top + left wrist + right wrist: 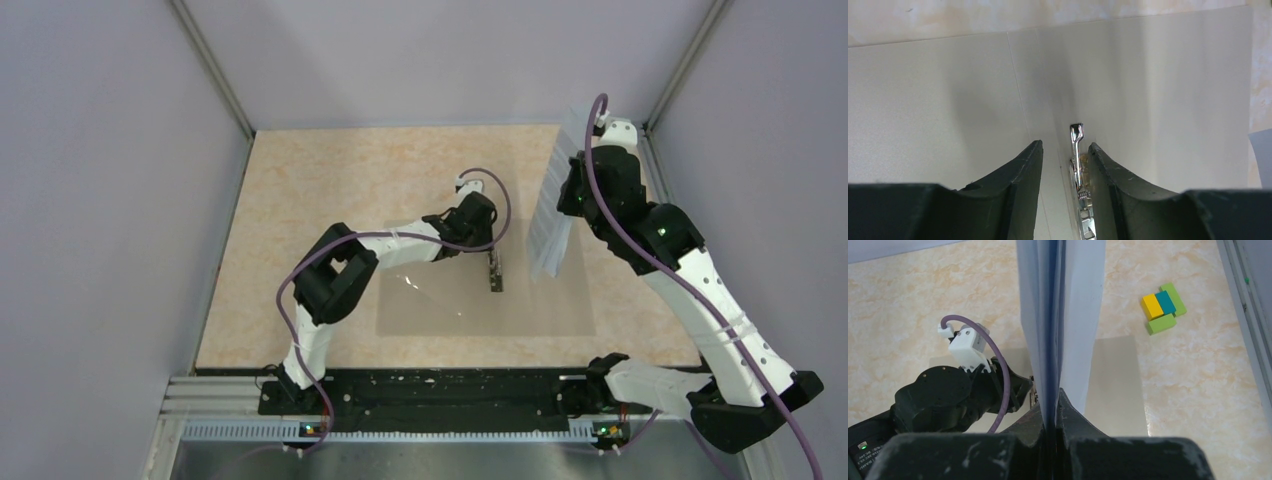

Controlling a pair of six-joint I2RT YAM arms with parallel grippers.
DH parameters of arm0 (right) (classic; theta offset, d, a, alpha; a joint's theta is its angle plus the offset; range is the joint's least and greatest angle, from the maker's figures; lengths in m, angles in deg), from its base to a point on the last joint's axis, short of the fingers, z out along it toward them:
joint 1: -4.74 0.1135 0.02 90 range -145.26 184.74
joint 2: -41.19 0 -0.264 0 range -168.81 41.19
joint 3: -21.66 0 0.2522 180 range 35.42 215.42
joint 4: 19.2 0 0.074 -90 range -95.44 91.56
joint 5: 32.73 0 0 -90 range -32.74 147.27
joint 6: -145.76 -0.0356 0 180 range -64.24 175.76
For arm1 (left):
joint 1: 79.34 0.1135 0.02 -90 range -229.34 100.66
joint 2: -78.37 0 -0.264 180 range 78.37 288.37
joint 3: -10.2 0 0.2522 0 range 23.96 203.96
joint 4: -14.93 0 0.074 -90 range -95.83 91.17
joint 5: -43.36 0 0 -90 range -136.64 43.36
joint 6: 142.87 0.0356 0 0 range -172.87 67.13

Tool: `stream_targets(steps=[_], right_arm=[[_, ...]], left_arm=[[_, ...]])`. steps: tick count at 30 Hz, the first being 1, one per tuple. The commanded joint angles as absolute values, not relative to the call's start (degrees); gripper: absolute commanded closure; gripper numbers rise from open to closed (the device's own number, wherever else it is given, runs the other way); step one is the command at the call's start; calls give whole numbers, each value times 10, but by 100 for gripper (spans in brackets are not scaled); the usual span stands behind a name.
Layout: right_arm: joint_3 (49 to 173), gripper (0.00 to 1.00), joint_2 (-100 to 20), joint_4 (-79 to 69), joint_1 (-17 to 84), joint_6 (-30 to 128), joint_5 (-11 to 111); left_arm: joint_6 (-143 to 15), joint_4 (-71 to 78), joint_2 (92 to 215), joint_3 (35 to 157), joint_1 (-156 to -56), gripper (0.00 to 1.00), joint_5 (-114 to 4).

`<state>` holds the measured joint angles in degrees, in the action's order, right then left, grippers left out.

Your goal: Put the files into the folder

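Note:
The folder [450,300] lies open and flat on the table, translucent grey, with its metal clip [495,272] at the spine. My left gripper [491,254] is low over the clip. In the left wrist view its jaws [1065,147] stand open on either side of the raised clip lever [1076,134], which is close to the right finger. My right gripper [568,203] is shut on the files [552,215], a thin white stack held on edge above the folder's right half. In the right wrist view the files [1078,315] rise from the closed jaws [1052,400]; their print is not visible.
A small yellow, blue and green block cluster [1163,307] lies on the table right of the folder [1113,375]. Grey walls enclose the table on three sides. The left arm [948,395] sits just left of the hanging sheets.

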<state>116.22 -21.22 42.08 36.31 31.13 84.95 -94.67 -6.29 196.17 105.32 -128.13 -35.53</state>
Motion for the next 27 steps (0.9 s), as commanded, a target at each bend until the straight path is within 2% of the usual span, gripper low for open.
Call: stream_targets(steps=[1, 10, 18, 21, 27], right_arm=[[1184, 100, -205, 403, 359, 314, 847], [1182, 100, -207, 405, 359, 315, 847], [1179, 100, -209, 406, 360, 312, 845], [1177, 100, -213, 405, 360, 310, 842], [1161, 100, -225, 391, 360, 305, 813]], left_arm=[[-941, -59, 1954, 1085, -1282, 56, -355], [-927, -86, 2008, 1129, -1282, 56, -343], [-925, -115, 2023, 1130, -1282, 61, -332], [-925, -119, 2018, 1123, -1282, 67, -327], [-900, -146, 1975, 1075, -1272, 93, -303]])
